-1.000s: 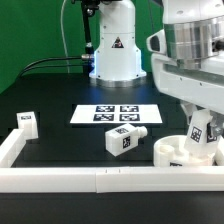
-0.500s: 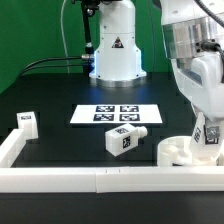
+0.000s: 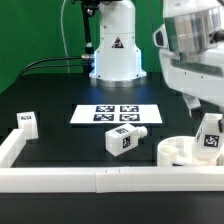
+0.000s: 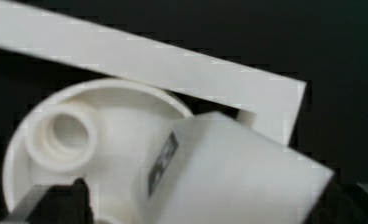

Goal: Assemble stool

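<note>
The round white seat disc [image 3: 180, 151] lies by the front rail at the exterior view's right. My gripper [image 3: 211, 122] is open around a white tagged stool leg [image 3: 211, 138], which is tilted over the disc's right rim. In the wrist view that leg [image 4: 234, 170] fills the space between my fingers [image 4: 56, 203], next to the seat disc [image 4: 119, 110] and its round socket [image 4: 62, 135]. A second leg [image 3: 125, 138] lies on the table in the middle. A third leg [image 3: 26, 124] stands at the left.
The marker board [image 3: 120, 114] lies flat behind the loose leg. A long white border rail [image 3: 100, 181] runs along the front and up the left side; it also shows in the wrist view [image 4: 181, 70]. The robot base [image 3: 115, 50] stands at the back.
My gripper has moved the leg toward the exterior view's right, from over the seat's right part to its right rim. The seat has also shifted slightly right; the other parts have not moved.
</note>
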Robot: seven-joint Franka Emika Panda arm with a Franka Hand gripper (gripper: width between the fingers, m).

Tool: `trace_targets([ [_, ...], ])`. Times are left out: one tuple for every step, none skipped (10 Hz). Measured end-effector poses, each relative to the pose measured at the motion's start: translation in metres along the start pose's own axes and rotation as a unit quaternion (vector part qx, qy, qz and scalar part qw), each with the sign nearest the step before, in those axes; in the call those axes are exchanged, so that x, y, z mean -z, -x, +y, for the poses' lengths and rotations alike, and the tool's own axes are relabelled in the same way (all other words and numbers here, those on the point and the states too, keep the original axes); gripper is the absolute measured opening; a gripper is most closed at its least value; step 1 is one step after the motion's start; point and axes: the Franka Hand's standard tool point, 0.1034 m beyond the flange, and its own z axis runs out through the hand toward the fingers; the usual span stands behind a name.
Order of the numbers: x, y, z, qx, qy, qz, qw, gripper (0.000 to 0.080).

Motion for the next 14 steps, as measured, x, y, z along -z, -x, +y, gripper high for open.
trace_targets([
  [0.006,-0.002,-0.004,0.076,-0.002,-0.003,0.997,0.0645],
  [0.007,-0.006,-0.004,0.1,-0.004,-0.003,0.995,0.0645],
  [0.006,-0.008,-0.003,0.109,-0.005,-0.001,0.994,0.0649],
  [0.006,-0.008,-0.003,0.14,-0.005,-0.001,0.99,0.0649],
  [0.005,-0.007,-0.002,0.205,0.002,0.005,0.979,0.0649],
  [0.005,-0.003,-0.002,0.303,0.028,0.012,0.952,0.0649],
  [0.011,0.002,-0.007,0.384,0.048,0.009,0.922,0.0649],
  [0.014,0.001,-0.012,0.47,0.046,0.007,0.882,0.0649],
  [0.013,0.005,-0.01,0.522,0.053,0.0,0.851,0.0649],
  [0.011,0.009,-0.009,0.555,0.052,-0.002,0.83,0.0649],
  [0.011,0.006,-0.008,0.577,0.052,-0.003,0.815,0.0649],
  [0.011,0.005,-0.008,0.602,0.052,-0.005,0.796,0.0649],
  [0.01,0.005,-0.008,0.62,0.052,-0.006,0.783,0.0649],
  [0.007,0.007,-0.006,0.691,0.071,-0.014,0.719,0.0649],
])
